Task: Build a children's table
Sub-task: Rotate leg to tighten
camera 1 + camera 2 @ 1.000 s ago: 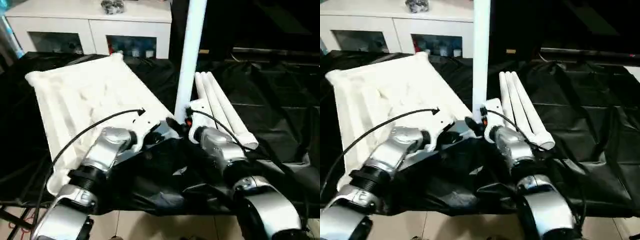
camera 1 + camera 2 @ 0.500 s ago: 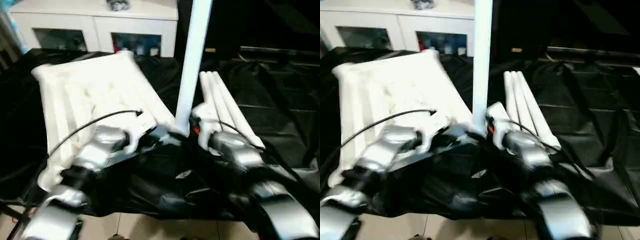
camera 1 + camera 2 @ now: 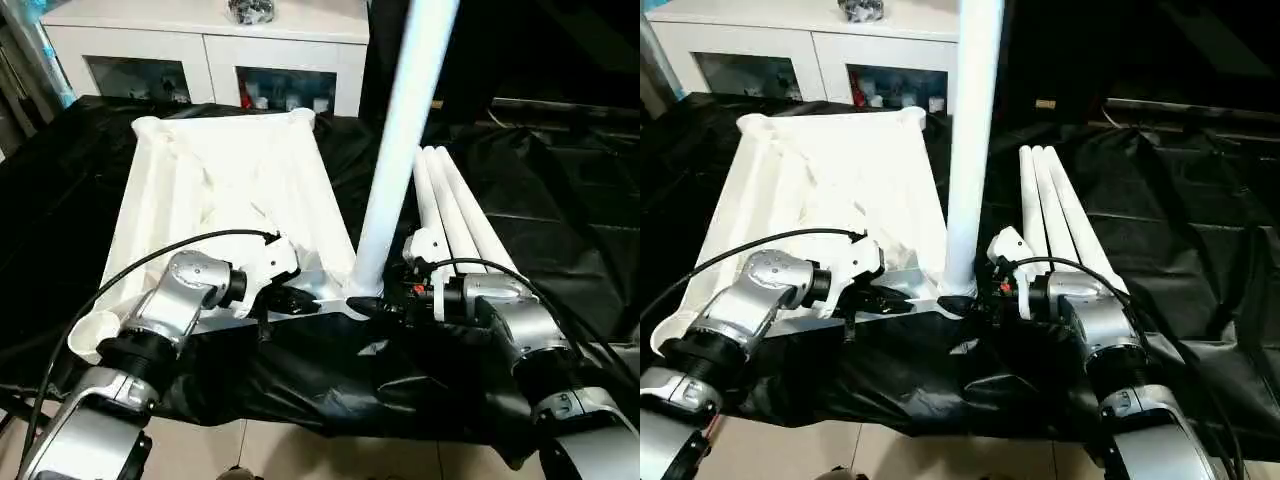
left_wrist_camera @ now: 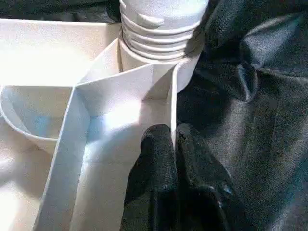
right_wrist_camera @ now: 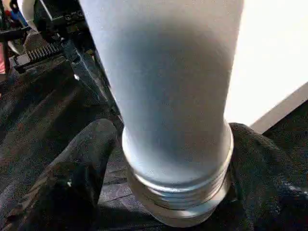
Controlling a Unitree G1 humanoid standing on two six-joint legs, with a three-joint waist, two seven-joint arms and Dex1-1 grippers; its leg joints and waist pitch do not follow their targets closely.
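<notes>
The white tabletop point(image 3: 230, 180) lies underside up on a black-covered surface. One white leg point(image 3: 400, 150) stands upright in the round socket point(image 4: 159, 43) at the tabletop's near right corner. My left gripper point(image 3: 300, 300) is shut on the thin rim wall point(image 4: 171, 96) just beside that socket. My right gripper point(image 3: 385, 305) reaches in from the right. Its two fingers point(image 5: 91, 159) clasp the foot of the upright leg point(image 5: 168, 86), just above its threaded collar. Three more legs point(image 3: 455, 210) lie side by side to the right of the tabletop.
A white cabinet point(image 3: 210, 40) with glass doors stands behind the work surface, with a small object on top. The black sheet point(image 3: 560, 170) spreads wrinkled to the right and hangs over the near edge. Pale floor tiles point(image 3: 300, 450) show below.
The tabletop has turned. Both grippers stay at the near right corner, with the leg still upright in its socket.
</notes>
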